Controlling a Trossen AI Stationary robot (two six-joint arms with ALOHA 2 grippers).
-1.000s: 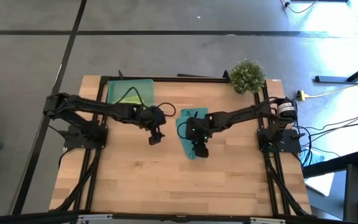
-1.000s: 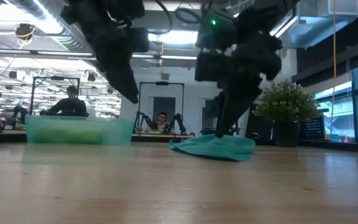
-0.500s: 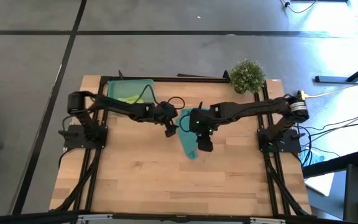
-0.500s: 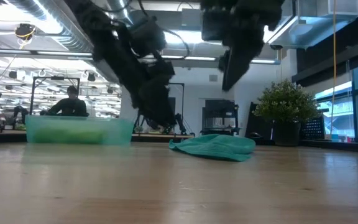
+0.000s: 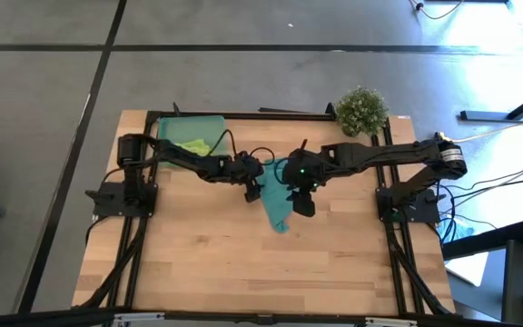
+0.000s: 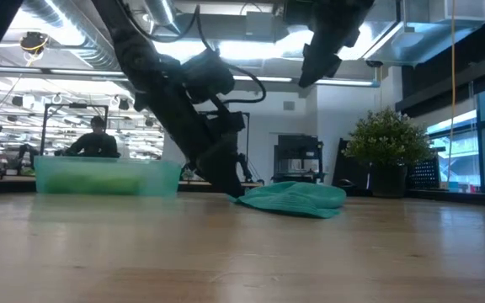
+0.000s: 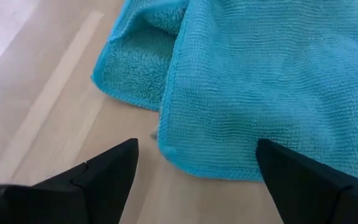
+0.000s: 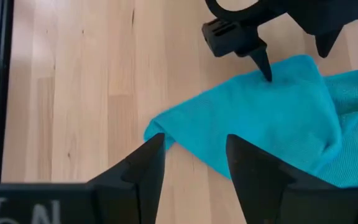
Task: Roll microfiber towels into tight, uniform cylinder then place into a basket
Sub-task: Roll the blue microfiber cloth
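Note:
The teal towel [image 5: 278, 211] lies loosely folded on the table's middle, one layer lapped over another [image 7: 260, 81]. My left gripper [image 7: 194, 168] is open and low at the towel's left edge [image 6: 236, 197], a finger on either side of a corner of the upper layer. My right gripper [image 8: 194, 163] is open and hangs high above the towel [image 6: 314, 71], holding nothing. The lime-green towel [image 5: 193, 143] lies in the basket [image 5: 166, 127] at the far left. My left gripper slants down from the table's left at the corner of the teal towel's upper layer [image 7: 166, 152]. One fingertip [image 8: 267, 74] stands right at the cloth's edge. Whether the fingers touch the cloth, I cannot tell.
A potted plant [image 5: 361, 111] stands at the table's far right corner. The basket's wall [image 6: 108, 177] rises left of the towel. Bare wood stretches over the near half of the table. People sit in the room beyond the table.
My left gripper has come down and moved right, toward the teal towel's left edge, tipping to a flatter slant. My right gripper has risen from the towel to well above it. The towel has stayed where it was.

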